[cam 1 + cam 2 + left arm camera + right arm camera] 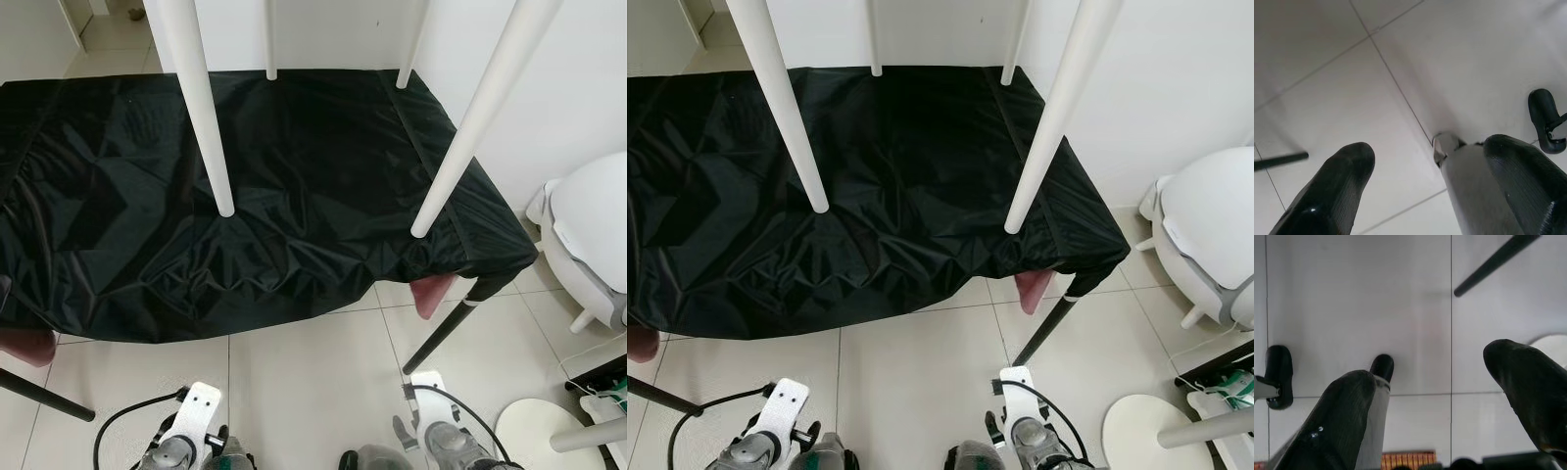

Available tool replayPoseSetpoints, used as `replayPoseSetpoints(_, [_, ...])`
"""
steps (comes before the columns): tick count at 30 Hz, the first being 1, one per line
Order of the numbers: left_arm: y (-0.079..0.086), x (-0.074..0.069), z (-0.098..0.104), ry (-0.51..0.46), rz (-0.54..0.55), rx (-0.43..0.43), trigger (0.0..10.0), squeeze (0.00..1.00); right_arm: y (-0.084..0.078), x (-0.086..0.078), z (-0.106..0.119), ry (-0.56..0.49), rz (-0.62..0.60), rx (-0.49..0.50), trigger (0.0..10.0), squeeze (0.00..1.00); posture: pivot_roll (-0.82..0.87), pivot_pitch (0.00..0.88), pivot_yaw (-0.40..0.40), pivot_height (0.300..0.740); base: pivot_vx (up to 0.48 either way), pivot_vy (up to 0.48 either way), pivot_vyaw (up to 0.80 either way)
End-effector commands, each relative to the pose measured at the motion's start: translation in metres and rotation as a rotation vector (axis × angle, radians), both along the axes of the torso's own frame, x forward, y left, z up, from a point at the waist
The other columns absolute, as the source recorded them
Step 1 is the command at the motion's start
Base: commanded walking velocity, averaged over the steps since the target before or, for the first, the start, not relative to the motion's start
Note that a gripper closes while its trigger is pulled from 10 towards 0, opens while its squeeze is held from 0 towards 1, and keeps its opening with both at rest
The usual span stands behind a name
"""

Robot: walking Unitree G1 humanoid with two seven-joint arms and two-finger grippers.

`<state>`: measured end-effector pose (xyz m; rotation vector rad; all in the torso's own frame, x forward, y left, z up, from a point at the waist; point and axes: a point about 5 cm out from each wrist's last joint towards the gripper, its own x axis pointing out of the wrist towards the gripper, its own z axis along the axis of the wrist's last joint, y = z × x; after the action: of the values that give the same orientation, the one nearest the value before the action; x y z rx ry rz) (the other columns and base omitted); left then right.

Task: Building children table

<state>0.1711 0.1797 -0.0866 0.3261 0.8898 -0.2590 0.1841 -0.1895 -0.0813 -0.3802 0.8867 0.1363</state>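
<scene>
Silver arms hang low over the tiled floor point(294, 382); we see the left gripper point(1425, 196) and right gripper point(1444, 406) spread wide, empty. Beyond, four white table legs point(208, 117) stand upright on black sheeting point(294, 196).

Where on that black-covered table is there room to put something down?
The black cloth is bare between the four white legs standing on it, and wider on the left half. The right front corner, by the leg near the edge, is tight. Floor tiles before the table are open too.
</scene>
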Motion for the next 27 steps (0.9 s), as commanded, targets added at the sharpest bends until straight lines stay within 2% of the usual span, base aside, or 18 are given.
replayPoseSetpoints(1, [0.000, 0.000, 0.000, -0.024, 0.015, 0.062, 10.0, 0.00, 0.003, -0.001, -0.001, 0.011, 0.034, -0.004, 10.0, 0.00, 0.01, 0.000, 0.005, 0.740, 0.000, 0.000, 0.00])
replayPoseSetpoints(2, [-0.003, 0.005, 0.002, -0.032, 0.016, 0.040, 10.0, 0.00, 0.009, 0.002, 0.000, 0.001, 0.120, -0.006, 10.0, 0.00, 0.02, 0.000, 0.002, 0.740, 0.000, 0.000, 0.00])
replayPoseSetpoints(4, [-0.005, 0.008, 0.003, -0.038, 0.017, 0.018, 10.0, 0.00, 0.013, 0.003, 0.001, -0.004, 0.160, 0.006, 10.0, 0.00, 0.02, 0.000, -0.003, 0.740, 0.000, 0.000, 0.00])
replayPoseSetpoints(12, [-0.009, 0.007, 0.003, -0.038, 0.013, -0.009, 10.0, 0.00, 0.017, 0.004, 0.001, 0.004, 0.172, 0.065, 10.0, 0.00, 0.02, 0.000, -0.010, 0.740, 0.000, 0.000, 0.00])
replayPoseSetpoints(14, [-0.010, 0.004, 0.001, -0.024, 0.032, -0.021, 10.0, 0.00, 0.018, 0.003, 0.001, 0.006, 0.116, 0.113, 10.0, 0.00, 0.02, 0.000, -0.016, 0.740, 0.000, 0.000, 0.00])
replayPoseSetpoints(19, [-0.002, 0.001, 0.000, -0.015, 0.129, -0.029, 10.0, 0.00, 0.009, 0.004, 0.002, -0.006, 0.026, 0.111, 10.0, 0.00, 0.03, 0.000, -0.028, 0.740, 0.000, 0.000, 0.00])
replayPoseSetpoints(25, [0.022, -0.010, -0.003, 0.020, 0.330, -0.031, 10.0, 0.00, -0.008, 0.002, 0.002, 0.000, -0.147, 0.124, 10.0, 0.00, 0.02, 0.000, -0.028, 0.740, 0.000, 0.000, 0.00])
replayPoseSetpoints(27, [0.026, -0.013, -0.004, 0.031, 0.363, -0.029, 10.0, 0.00, -0.013, 0.000, 0.001, 0.004, -0.176, 0.121, 10.0, 0.00, 0.01, 0.000, -0.023, 0.740, 0.000, 0.000, 0.00])
